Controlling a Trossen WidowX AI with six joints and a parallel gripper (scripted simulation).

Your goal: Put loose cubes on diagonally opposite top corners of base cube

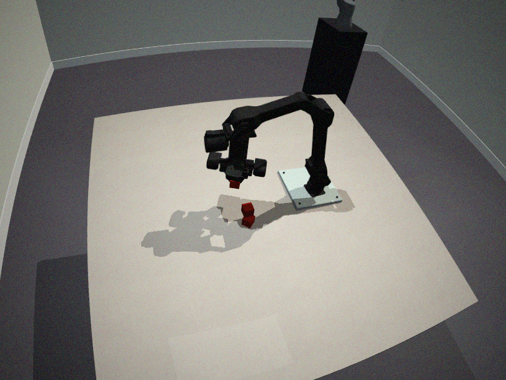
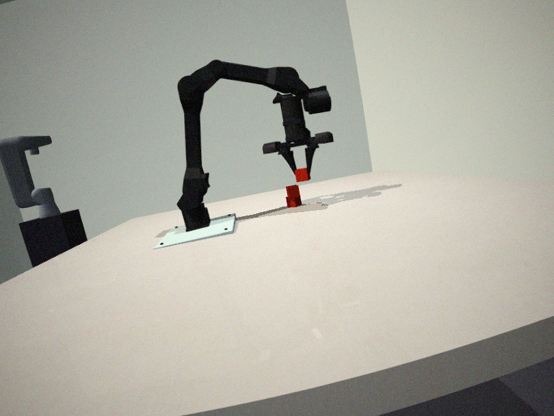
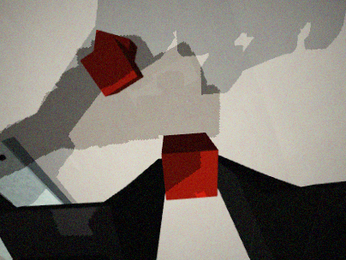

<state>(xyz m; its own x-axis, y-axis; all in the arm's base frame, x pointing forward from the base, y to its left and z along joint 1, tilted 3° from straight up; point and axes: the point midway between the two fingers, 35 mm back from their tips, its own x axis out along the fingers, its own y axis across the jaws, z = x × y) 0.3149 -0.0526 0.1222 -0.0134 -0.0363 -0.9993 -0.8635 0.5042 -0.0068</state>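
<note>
My gripper (image 1: pixel 235 182) (image 2: pixel 302 172) (image 3: pixel 187 162) is shut on a red loose cube (image 1: pixel 234 185) (image 2: pixel 302 176) (image 3: pixel 191 175), held in the air and roughly level. The other loose cube (image 1: pixel 247 209) (image 2: pixel 292 191) (image 3: pixel 109 64) rests on top of the red base cube (image 1: pixel 248 222) (image 2: pixel 293 202), turned relative to it and overhanging to one side. The wrist view shows only part of the base cube (image 3: pixel 125 44); the upper cube hides the rest. The held cube is above the height of this pair and off to its side, touching neither cube.
The arm's pale mounting plate (image 1: pixel 290 179) (image 2: pixel 192 234) (image 3: pixel 21 184) lies on the table near the cubes. A black pedestal (image 1: pixel 335 57) (image 2: pixel 48 237) with a grey device on it stands beyond the table edge. The arm's shadow falls around the stacked cubes.
</note>
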